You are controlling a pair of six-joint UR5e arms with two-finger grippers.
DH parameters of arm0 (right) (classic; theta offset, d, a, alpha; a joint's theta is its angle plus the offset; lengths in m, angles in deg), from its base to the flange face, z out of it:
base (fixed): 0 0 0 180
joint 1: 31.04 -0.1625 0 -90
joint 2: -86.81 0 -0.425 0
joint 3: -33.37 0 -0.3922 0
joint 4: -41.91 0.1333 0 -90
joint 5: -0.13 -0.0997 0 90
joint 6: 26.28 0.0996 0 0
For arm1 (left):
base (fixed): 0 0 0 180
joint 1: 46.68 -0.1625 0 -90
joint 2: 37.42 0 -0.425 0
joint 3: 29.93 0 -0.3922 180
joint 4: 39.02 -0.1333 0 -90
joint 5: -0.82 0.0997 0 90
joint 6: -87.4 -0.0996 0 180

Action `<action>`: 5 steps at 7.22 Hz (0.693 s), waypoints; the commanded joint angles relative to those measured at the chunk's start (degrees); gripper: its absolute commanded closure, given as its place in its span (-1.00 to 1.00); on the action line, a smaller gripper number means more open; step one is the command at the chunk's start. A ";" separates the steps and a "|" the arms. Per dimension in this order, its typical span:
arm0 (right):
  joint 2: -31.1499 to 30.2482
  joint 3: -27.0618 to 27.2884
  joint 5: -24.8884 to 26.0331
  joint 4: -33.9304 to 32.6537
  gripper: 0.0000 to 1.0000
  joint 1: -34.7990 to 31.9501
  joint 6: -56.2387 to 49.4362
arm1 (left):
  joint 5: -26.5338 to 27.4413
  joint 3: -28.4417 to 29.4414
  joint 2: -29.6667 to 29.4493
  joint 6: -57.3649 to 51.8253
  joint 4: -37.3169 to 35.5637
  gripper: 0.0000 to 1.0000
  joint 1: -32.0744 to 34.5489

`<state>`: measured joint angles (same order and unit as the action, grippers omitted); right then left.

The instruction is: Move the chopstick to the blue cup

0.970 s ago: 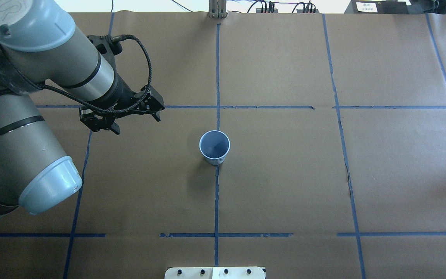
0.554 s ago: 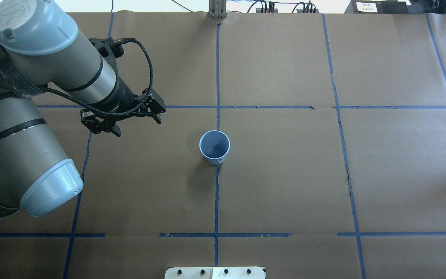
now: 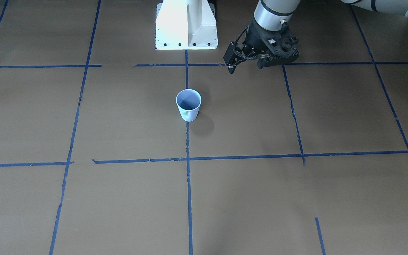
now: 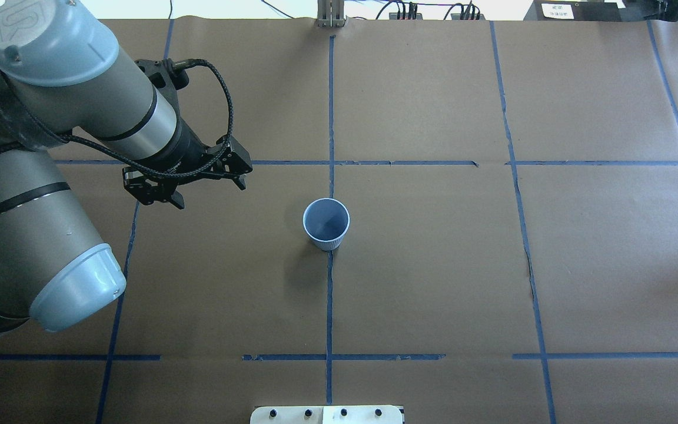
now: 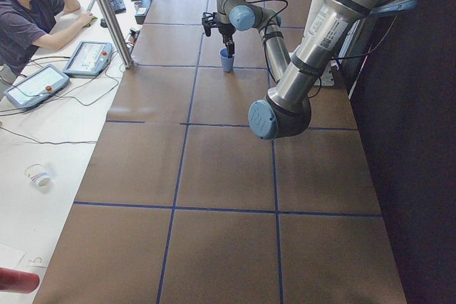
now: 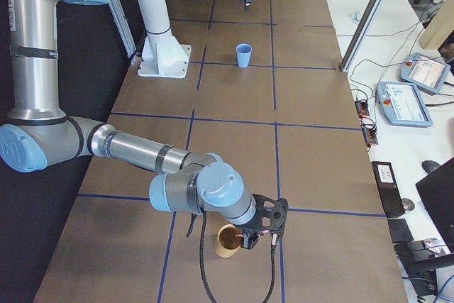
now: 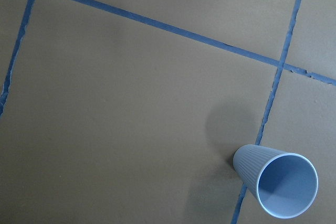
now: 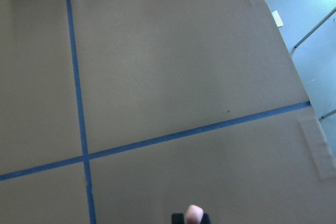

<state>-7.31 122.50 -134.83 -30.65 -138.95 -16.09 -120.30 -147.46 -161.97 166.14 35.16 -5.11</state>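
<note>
The blue cup (image 4: 326, 224) (image 3: 188, 105) (image 7: 278, 184) stands upright on the brown paper at a tape line, and nothing shows inside it. My left gripper (image 4: 206, 189) (image 3: 246, 67) hangs open and empty, left of the cup and well apart from it. Far off at the table's right end, my right gripper (image 6: 250, 239) is beside a tan cup (image 6: 227, 240). In the right wrist view a pink tip, the chopstick (image 8: 194, 212), sits between that gripper's (image 8: 192, 219) dark fingertips, which are shut on it.
The white robot pedestal (image 3: 186, 24) (image 6: 159, 54) stands at the table's robot side. Blue tape lines cross the brown paper. A person (image 5: 28, 19) sits at a side desk with teach pendants (image 6: 418, 101) and cables.
My left arm has hardly moved, its gripper still open. The blue cup has not moved.
</note>
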 commanded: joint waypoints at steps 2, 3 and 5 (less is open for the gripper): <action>0.16 18.65 0.48 -20.09 0.95 -0.72 -0.17 | 0.09 -0.08 0.09 -0.16 0.00 -1.00 0.00; 3.38 23.42 0.57 -27.21 0.95 -0.28 -0.17 | 0.09 -0.08 0.18 -0.25 -0.09 -1.00 0.00; 18.09 26.80 0.57 -45.64 0.96 3.74 0.09 | 0.09 -0.25 0.35 -0.69 -0.18 -1.00 0.43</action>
<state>1.75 147.03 -134.28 -64.67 -137.84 -16.17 -120.22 -147.59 -161.72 165.76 35.06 -4.96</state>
